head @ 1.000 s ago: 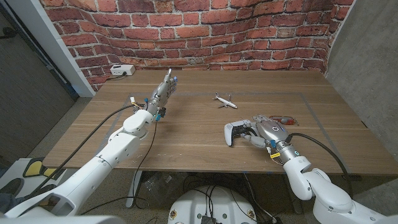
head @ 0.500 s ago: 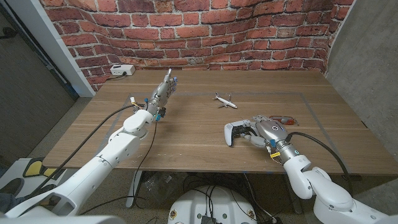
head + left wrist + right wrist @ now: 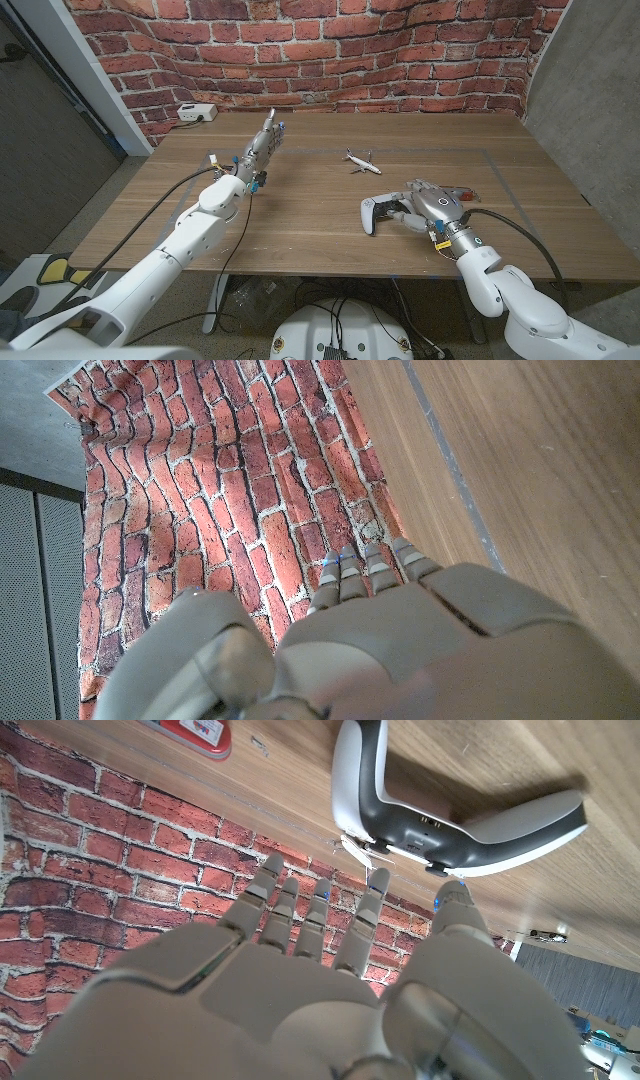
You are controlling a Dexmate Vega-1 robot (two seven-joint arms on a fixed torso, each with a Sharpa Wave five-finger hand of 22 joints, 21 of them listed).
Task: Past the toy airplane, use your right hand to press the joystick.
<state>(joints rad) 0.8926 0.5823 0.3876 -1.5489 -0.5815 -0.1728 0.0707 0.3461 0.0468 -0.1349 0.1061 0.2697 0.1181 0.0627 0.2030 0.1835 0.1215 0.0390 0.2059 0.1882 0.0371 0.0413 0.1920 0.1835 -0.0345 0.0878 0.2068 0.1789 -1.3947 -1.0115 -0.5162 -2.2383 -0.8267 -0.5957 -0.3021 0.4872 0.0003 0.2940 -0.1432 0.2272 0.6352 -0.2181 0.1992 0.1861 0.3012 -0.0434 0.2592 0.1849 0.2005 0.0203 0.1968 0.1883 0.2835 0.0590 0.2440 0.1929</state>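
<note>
My right hand (image 3: 428,206) hovers just beside the white game controller (image 3: 378,212), fingers (image 3: 318,915) spread and holding nothing. The controller lies on the wooden table (image 3: 300,215), nearer me than the toy airplane (image 3: 360,160). My left hand (image 3: 262,148) stretches out with its fingers straight and empty.

Game controllers: we count one, white and black (image 3: 378,214), on the surface (image 3: 300,225).
Toy airplanes: we count one (image 3: 360,160), small and white.
Red flat things: we see one (image 3: 461,190), partly hidden behind the right hand; we cannot tell what it is.
White boxes with a cable: we count one (image 3: 196,113), at the far left corner.
Robot hands: we count two, the left hand (image 3: 262,148) and the right hand (image 3: 428,206).
</note>
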